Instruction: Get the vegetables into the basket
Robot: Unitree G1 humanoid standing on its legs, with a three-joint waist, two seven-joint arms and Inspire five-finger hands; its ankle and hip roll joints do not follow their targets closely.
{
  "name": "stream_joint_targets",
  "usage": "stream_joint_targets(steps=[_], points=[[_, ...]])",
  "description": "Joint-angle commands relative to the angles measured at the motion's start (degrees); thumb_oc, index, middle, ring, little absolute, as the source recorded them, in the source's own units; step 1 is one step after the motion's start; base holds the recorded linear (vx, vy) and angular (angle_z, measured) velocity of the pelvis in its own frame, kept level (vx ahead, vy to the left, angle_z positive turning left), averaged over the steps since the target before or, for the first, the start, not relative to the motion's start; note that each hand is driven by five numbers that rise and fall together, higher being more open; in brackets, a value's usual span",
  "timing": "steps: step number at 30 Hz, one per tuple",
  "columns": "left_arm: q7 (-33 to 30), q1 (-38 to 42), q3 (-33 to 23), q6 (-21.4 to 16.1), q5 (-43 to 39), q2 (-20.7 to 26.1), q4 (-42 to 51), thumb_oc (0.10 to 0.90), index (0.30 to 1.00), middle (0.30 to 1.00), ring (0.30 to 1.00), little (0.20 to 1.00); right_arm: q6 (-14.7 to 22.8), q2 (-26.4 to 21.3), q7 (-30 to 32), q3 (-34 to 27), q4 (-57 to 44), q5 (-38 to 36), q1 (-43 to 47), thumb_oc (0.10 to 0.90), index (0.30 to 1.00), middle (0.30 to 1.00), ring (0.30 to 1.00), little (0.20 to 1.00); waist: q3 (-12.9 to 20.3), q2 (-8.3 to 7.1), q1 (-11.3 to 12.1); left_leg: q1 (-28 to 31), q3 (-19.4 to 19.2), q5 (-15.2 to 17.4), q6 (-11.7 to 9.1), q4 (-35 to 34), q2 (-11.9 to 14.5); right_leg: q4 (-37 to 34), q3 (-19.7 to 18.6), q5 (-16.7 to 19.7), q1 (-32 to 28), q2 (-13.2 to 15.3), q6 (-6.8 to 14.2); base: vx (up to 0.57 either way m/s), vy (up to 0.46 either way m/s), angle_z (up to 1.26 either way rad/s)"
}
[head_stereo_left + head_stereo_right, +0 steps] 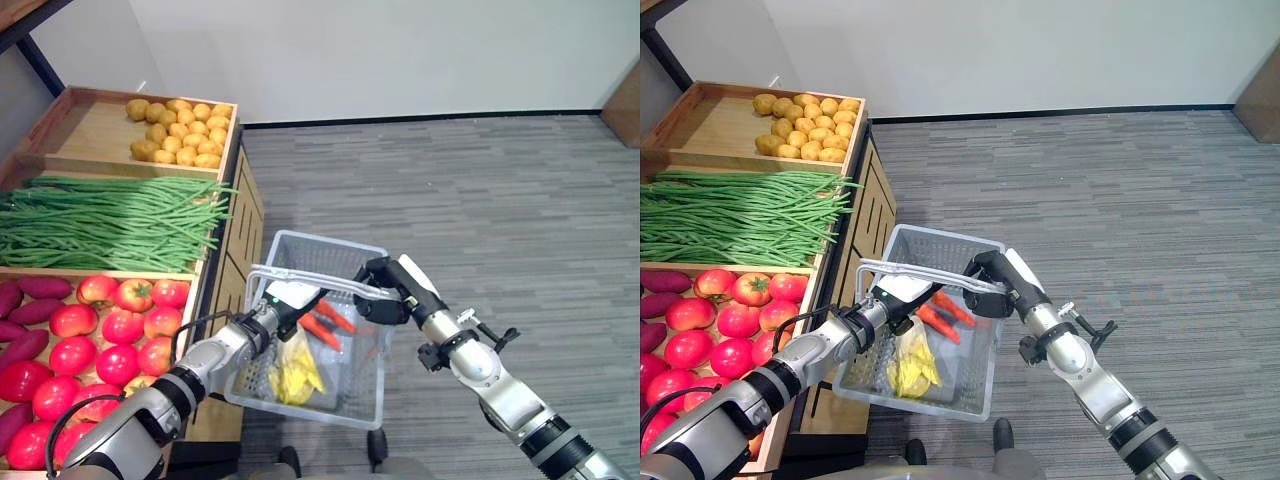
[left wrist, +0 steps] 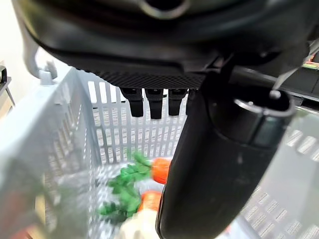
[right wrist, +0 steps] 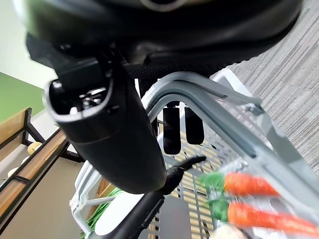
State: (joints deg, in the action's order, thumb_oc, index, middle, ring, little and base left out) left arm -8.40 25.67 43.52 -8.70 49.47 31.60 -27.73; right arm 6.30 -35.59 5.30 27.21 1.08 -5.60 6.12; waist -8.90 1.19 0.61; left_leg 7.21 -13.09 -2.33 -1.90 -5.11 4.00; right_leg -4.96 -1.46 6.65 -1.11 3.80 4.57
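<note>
Basket (image 1: 330,262) of pale grey plastic mesh is held up above the carpeted floor (image 1: 480,190), just beside the wooden produce stand (image 1: 232,215), with its handles raised over the opening. Inside lie 2 carrots (image 1: 328,322) with green tops, side by side, and near them some yellow items (image 1: 296,372) in clear wrapping; what they are cannot be told.

The right hand (image 1: 385,292) is at the basket's right rim, its fingers curled round the grey handle (image 3: 209,112), which the right wrist view shows passing under the fingers and over the carrots (image 3: 249,199). The left hand (image 1: 285,303) reaches in from the stand side and sits over the basket's near-left part, below the raised handles. In the left wrist view its fingers (image 2: 155,102) point down into the basket, straight and holding nothing, with the thumb (image 2: 219,164) standing out in front of the carrots (image 2: 159,172).

On the stand, 3 sections show: potatoes (image 1: 182,130) in the far tray, a spread of long green beans (image 1: 110,222) in the middle, and red tomatoes (image 1: 100,345) in the near tray with purple sweet potatoes (image 1: 28,310) along its left edge.
</note>
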Motion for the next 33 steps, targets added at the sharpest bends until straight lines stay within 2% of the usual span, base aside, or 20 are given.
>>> stream_joint_targets(steps=[1, 2, 3, 4, 6, 8, 9, 10, 14, 15, 18, 20, 22, 26, 33], points=[[-1.90, 5.62, -1.86, -3.37, -3.25, 1.55, 5.26, 0.900, 1.000, 1.000, 1.000, 1.000, 8.61, 3.13, 3.28, -6.54, -5.79, -2.97, 6.29, 0.400, 0.300, 0.300, 0.300, 0.300, 5.09, -2.03, 0.68, -1.41, 2.46, -0.91, -2.52, 0.11, 1.07, 0.54, 4.22, -0.40, -2.77, 3.86, 3.54, 0.00, 0.000, 0.00], [-1.66, 5.49, -1.91, -3.33, -3.41, 1.72, 5.56, 0.900, 1.000, 1.000, 1.000, 1.000, 8.62, 3.18, 3.29, -6.51, -5.76, -2.95, 6.26, 0.400, 0.300, 0.300, 0.300, 0.300, 5.23, -2.02, 0.64, -1.13, 2.53, -0.27, -2.58, 0.11, 1.06, 0.40, 4.27, -0.89, -3.13, 3.87, 3.66, -0.03, -0.029, 0.04], [-0.31, 3.23, -2.95, -5.70, -9.01, 2.11, 10.21, 0.900, 1.000, 1.000, 1.000, 1.000, 8.16, 3.08, 3.80, -7.75, -3.75, -1.54, 5.46, 0.400, 0.300, 0.300, 0.300, 0.300, 5.11, -2.08, 0.99, -1.56, 2.77, -1.00, -2.51, 0.11, 1.05, 0.55, 4.46, -0.42, -2.83, 3.89, 3.49, 0.05, -0.011, 0.05], [0.50, 2.05, -3.51, -6.01, -10.99, 2.54, 12.12, 0.900, 1.000, 1.000, 1.000, 1.000, 8.06, 3.20, 4.05, -8.08, -2.78, -1.15, 5.15, 0.400, 0.300, 0.300, 0.300, 0.300, 5.29, -2.08, 1.02, -1.23, 2.92, -0.38, -2.55, 0.11, 1.01, 0.42, 4.55, -0.89, -3.23, 3.92, 3.56, -0.02, -0.033, 0.08], [2.97, -3.10, -5.50, -7.93, -19.83, 2.89, 17.65, 0.900, 1.000, 1.000, 1.000, 1.000, 7.29, 3.48, 5.29, -9.96, 1.66, 1.74, 4.05, 0.400, 0.300, 0.300, 0.300, 0.300, 5.05, -2.17, 1.62, -1.56, 3.33, -1.01, -2.39, 0.11, 0.99, 0.58, 4.81, -0.57, -3.09, 3.93, 3.35, 0.00, -0.026, 0.11], [4.39, -5.05, -6.19, -8.25, -23.00, 3.40, 19.54, 0.900, 1.000, 1.000, 1.000, 1.000, 7.01, 3.49, 5.92, -10.67, 3.39, 3.20, 3.76, 0.400, 0.300, 0.300, 0.300, 0.300, 5.09, -2.22, 1.73, -1.66, 3.49, -1.02, -2.37, 0.11, 1.01, 0.53, 4.99, -0.60, -3.13, 3.89, 3.33, 0.03, -0.021, 0.14], [9.14, -8.30, -5.94, -9.76, -31.17, 4.98, 24.72, 0.900, 1.000, 1.000, 1.000, 1.000, 5.91, 3.27, 7.81, -12.69, 9.39, 6.62, 3.65, 0.400, 0.300, 0.300, 0.300, 0.300, 5.15, -2.20, 2.33, -1.56, 3.93, -0.51, -2.35, 0.11, 0.91, 0.34, 5.33, -1.04, -3.59, 3.86, 3.35, 0.02, -0.036, 0.08], [10.54, -10.00, -6.13, -9.80, -35.78, 6.22, 27.41, 0.900, 1.000, 1.000, 1.000, 1.000, 5.20, 3.28, 8.83, -13.56, 14.02, 8.16, 4.06, 0.400, 0.300, 0.300, 0.300, 0.300, 4.95, -2.16, 2.74, -1.88, 4.28, -1.05, -2.23, 0.11, 0.91, 0.40, 5.59, -0.61, -3.36, 3.91, 3.25, 0.06, -0.039, 0.06], [10.04, -19.02, -6.90, -9.19, -40.65, 7.52, 25.73, 0.900, 1.000, 1.000, 1.000, 1.000, 2.97, 4.21, 13.20, -15.02, 32.34, 10.89, 6.19, 0.400, 0.300, 0.300, 0.300, 0.300, 4.45, -2.07, 4.66, -2.20, 5.56, -0.78, -2.21, 0.11, 0.72, 0.21, 6.49, -1.20, -3.95, 3.78, 3.29, 0.00, -0.036, 0.15], [10.04, -19.03, -6.92, -9.21, -40.64, 7.51, 25.72, 0.900, 1.000, 1.000, 1.000, 1.000, 3.01, 4.22, 13.22, -14.98, 32.40, 10.89, 6.24, 0.400, 0.300, 0.300, 0.300, 0.300, 4.46, -2.07, 4.62, -2.22, 5.57, -0.78, -2.21, 0.11, 0.72, 0.21, 6.51, -1.20, -3.94, 3.78, 3.29, 0.00, -0.040, 0.14], [11.59, -22.21, -6.47, -8.15, -40.13, 7.30, 19.27, 0.900, 1.000, 1.000, 1.000, 1.000, 2.04, 3.43, 14.53, -15.14, 43.15, 12.06, 8.29, 0.400, 0.300, 0.300, 0.300, 0.300, 4.17, -1.89, 5.56, -2.90, 6.33, -1.10, -2.21, 0.11, 0.59, 0.09, 6.94, -1.15, -3.82, 3.76, 3.33, -0.01, -0.027, 0.07], [11.04, -22.29, -5.71, -8.15, -34.89, 6.65, 12.13, 0.900, 1.000, 1.000, 1.000, 1.000, 1.51, 3.28, 15.26, -15.14, 50.17, 12.07, 9.91, 0.400, 0.300, 0.300, 0.300, 0.300, 3.78, -1.74, 6.00, -3.36, 6.72, -1.23, -2.22, 0.11, 0.54, 0.09, 7.08, -1.10, -3.55, 3.77, 3.32, -0.03, -0.020, 0.17], [7.52, -23.48, -6.85, -6.57, -27.60, 2.35, -1.84, 0.900, 1.000, 1.000, 1.000, 1.000, 1.65, 3.29, 15.31, -15.83, 57.43, 10.65, 11.06, 0.400, 0.300, 0.300, 0.300, 0.300, 3.25, -1.52, 6.31, -4.06, 6.80, -1.47, -2.35, 0.11, 0.55, 0.05, 7.28, -0.90, -3.06, 3.78, 3.29, -0.03, -0.021, 0.12], [5.46, -24.22, -8.87, -4.99, -23.80, -0.54, -10.51, 0.900, 1.000, 1.000, 1.000, 1.000, 0.88, 2.07, 14.32, -15.84, 60.99, 10.72, 12.25, 0.400, 0.300, 0.300, 0.300, 0.300, 2.52, -1.17, 6.54, -4.79, 6.75, -1.76, -2.40, 0.11, 0.55, 0.03, 7.18, -0.59, -2.24, 3.74, 3.24, -0.03, -0.008, 0.00], [1.79, -25.31, -13.56, -1.48, -21.78, -5.99, -26.27, 0.900, 1.000, 1.000, 1.000, 1.000, -0.01, -0.31, 13.38, -14.90, 66.21, 11.64, 15.78, 0.400, 0.300, 0.300, 0.300, 0.300, 0.79, -0.39, 6.89, -6.69, 6.54, -2.60, -2.56, 0.11, 0.70, 0.11, 6.83, 0.18, 0.03, 3.73, 3.12, -0.05, -0.011, -0.01]])
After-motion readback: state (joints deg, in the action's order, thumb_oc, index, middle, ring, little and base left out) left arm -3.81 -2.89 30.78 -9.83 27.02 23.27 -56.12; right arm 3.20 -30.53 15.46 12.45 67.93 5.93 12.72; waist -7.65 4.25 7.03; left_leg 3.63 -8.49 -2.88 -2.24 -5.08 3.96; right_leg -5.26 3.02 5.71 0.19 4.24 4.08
